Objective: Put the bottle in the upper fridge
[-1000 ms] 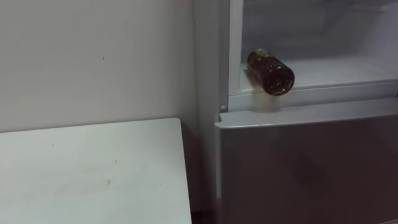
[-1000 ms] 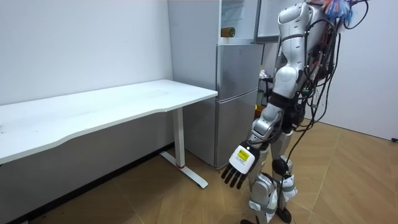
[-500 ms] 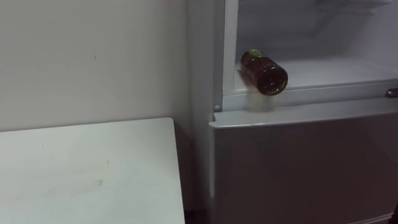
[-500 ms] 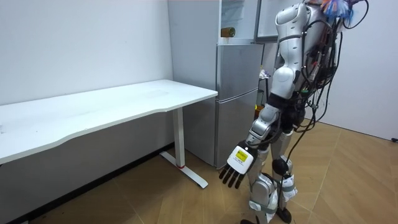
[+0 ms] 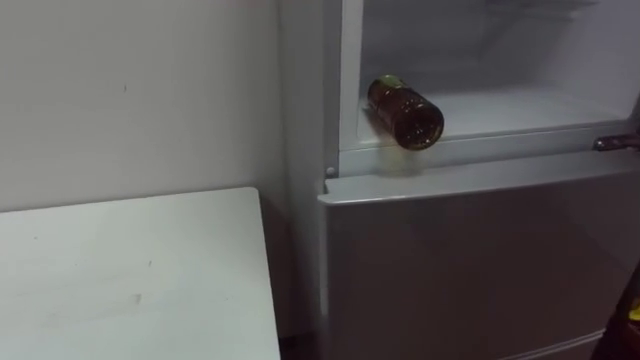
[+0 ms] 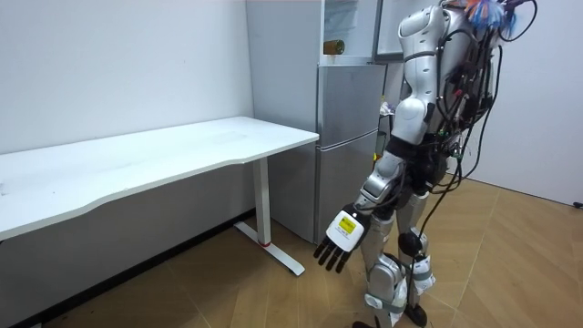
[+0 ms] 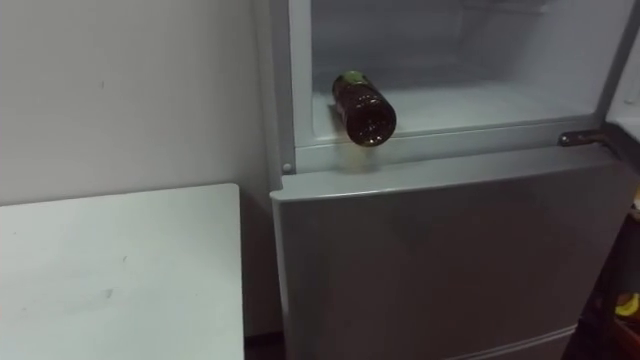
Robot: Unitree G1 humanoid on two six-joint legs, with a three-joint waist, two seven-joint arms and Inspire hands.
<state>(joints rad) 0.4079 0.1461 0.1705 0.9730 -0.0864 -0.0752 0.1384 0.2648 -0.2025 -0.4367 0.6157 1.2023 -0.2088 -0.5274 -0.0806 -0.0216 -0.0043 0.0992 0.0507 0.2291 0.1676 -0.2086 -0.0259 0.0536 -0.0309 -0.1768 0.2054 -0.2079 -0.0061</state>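
Bottle [image 5: 405,112] still on its side in upper fridge [image 5: 530,105], unmoved

Bottle [image 5: 405,112] lies sideways on the upper fridge shelf [image 5: 520,108].

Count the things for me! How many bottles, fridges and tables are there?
bottle: 1
fridge: 1
table: 1
Total: 3
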